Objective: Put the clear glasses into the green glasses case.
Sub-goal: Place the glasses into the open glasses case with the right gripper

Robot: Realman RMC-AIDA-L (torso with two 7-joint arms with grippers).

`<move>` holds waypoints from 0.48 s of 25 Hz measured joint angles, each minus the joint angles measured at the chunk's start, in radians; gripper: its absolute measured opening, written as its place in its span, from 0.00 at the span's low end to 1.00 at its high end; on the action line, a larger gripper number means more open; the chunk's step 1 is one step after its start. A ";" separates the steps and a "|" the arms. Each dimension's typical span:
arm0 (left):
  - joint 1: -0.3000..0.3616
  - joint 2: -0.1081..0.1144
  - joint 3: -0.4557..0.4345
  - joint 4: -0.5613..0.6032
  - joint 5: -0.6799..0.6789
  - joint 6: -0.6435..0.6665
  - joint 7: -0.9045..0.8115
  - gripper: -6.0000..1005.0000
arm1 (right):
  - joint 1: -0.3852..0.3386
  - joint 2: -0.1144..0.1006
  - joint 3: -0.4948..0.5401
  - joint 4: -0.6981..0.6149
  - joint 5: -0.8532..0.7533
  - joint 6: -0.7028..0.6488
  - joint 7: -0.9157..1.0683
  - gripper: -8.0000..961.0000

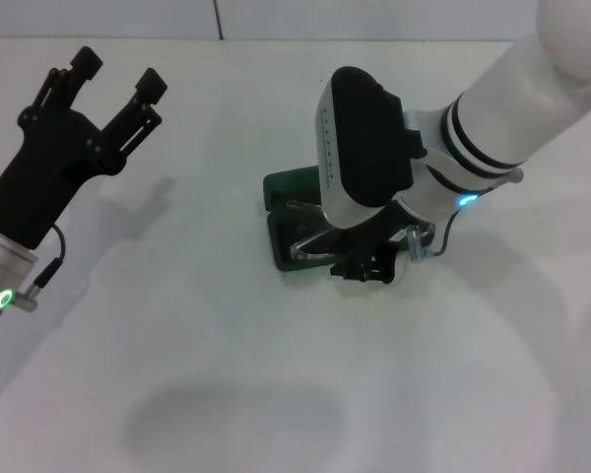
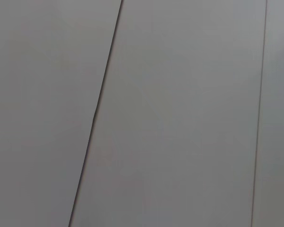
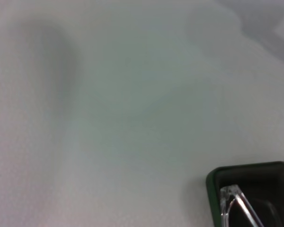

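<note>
Clear glasses point(image 3: 236, 203) looked like glossy see-thru plastic, green glasses case point(image 3: 215, 182) a smooth hard shell w/ matt dark lining, table point(image 1: 227, 374) matt white, left gripper point(image 1: 113, 74) matt black.

You had one table point(image 1: 227, 374), white and matte, filling nearly the whole head view. Soft grey shadows point(image 1: 236, 424) lay on it near the front edge and at the left. Behind the table's far edge stood a pale wall point(image 1: 108, 18), split by one thin dark vertical seam point(image 1: 218, 20). In the left wrist view you had pale grey panels point(image 2: 180, 113), with a dark seam point(image 2: 97, 113) running aslant between them.
</note>
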State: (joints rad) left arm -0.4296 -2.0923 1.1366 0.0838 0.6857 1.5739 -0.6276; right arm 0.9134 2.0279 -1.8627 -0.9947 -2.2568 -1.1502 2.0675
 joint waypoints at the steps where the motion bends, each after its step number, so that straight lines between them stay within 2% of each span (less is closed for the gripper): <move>1: 0.000 0.000 0.000 0.001 0.000 0.000 0.000 0.88 | -0.001 0.000 0.002 -0.001 0.000 0.002 0.000 0.23; 12: -0.001 0.000 0.000 0.002 0.000 0.000 -0.001 0.88 | -0.011 0.000 0.006 -0.010 0.009 0.000 0.000 0.23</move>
State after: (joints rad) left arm -0.4310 -2.0924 1.1366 0.0855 0.6857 1.5737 -0.6284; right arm 0.9024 2.0278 -1.8568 -1.0046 -2.2481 -1.1498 2.0678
